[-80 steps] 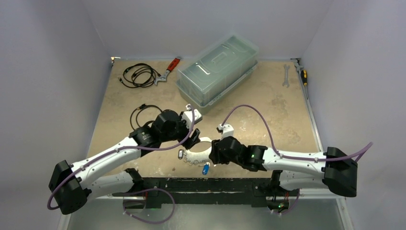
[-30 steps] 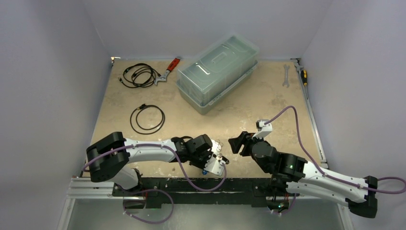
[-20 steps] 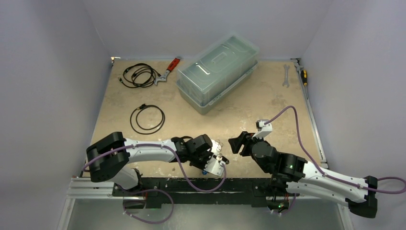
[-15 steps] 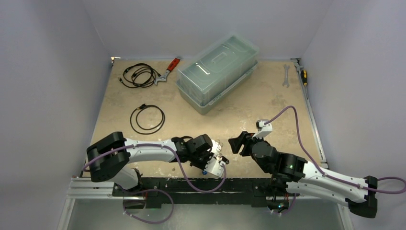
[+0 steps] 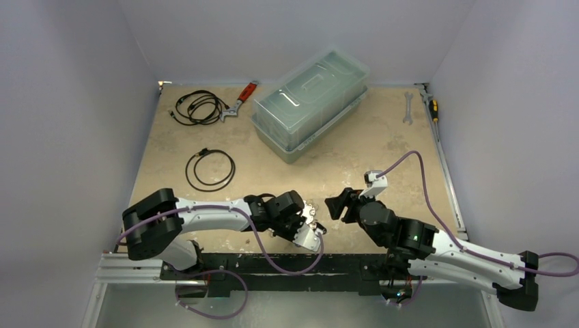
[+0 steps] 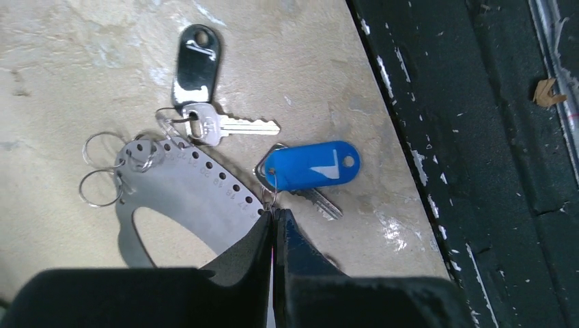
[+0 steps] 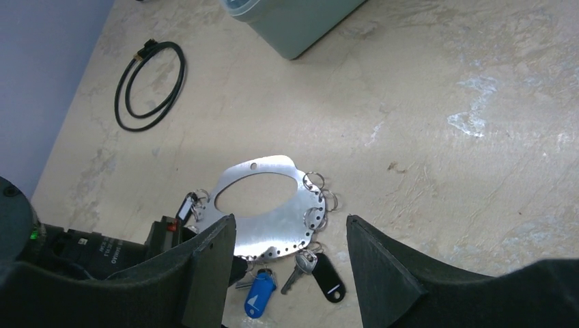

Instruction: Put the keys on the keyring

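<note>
The keyring (image 6: 177, 195) is a flat silver oval plate with a row of numbered holes, lying near the table's front edge; it also shows in the right wrist view (image 7: 273, 212). A blue-tagged key (image 6: 311, 166) hangs from a small wire ring at its rim. My left gripper (image 6: 274, 212) is shut, its tips pinching that wire ring. A black-tagged key (image 6: 196, 58) sits on the plate's rim further along. My right gripper (image 7: 287, 273) hovers open above the plate, to its right (image 5: 336, 205). In the top view the left gripper (image 5: 307, 229) hides most of the plate.
Empty split rings (image 6: 95, 188) hang on the plate. A clear lidded bin (image 5: 311, 102) stands at the back. A black cable loop (image 5: 210, 169), a cable bundle (image 5: 198, 106), a red-handled adjustable wrench, a wrench (image 5: 407, 107) and a screwdriver (image 5: 431, 106) lie around. The black front rail (image 5: 293, 263) is close.
Over the last second my left jaws have closed at the blue key's ring and the wrist shifted slightly, hiding the blue tag from above. The right arm has held still.
</note>
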Controlling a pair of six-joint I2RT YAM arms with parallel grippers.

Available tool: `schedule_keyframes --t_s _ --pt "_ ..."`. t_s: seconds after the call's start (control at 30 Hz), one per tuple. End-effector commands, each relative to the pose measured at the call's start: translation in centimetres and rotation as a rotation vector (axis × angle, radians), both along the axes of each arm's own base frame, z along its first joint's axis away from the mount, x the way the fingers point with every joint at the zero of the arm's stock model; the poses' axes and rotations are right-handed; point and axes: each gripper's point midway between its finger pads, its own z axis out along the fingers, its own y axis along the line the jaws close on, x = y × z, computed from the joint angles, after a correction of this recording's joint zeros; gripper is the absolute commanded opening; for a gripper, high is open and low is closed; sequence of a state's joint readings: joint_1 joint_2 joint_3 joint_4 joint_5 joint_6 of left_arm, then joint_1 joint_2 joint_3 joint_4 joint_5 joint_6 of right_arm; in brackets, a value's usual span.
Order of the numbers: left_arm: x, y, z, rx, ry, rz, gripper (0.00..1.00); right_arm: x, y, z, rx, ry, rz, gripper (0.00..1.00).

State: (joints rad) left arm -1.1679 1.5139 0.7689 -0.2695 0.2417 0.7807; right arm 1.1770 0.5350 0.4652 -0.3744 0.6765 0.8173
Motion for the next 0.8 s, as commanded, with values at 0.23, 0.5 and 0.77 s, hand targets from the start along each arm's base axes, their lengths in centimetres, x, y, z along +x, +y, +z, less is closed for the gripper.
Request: schedule_keyframes --t_s 0.23,0.5,0.77 --pt "2.0 -3.7 8.9 -0.288 0.024 0.139 0.0 -0.3 0.5 1.9 0.045 -0.066 0.063 0.63" --pt "3.8 -3.8 14.0 -0.485 0.168 0.249 0.0 -1.6 2.0 5.1 0.094 -0.187 0.231 0.63" --pt "3.3 -3.1 20.2 -0.726 0.262 0.239 0.0 -4.0 5.3 8.4 0.216 -0.353 0.468 0.61"
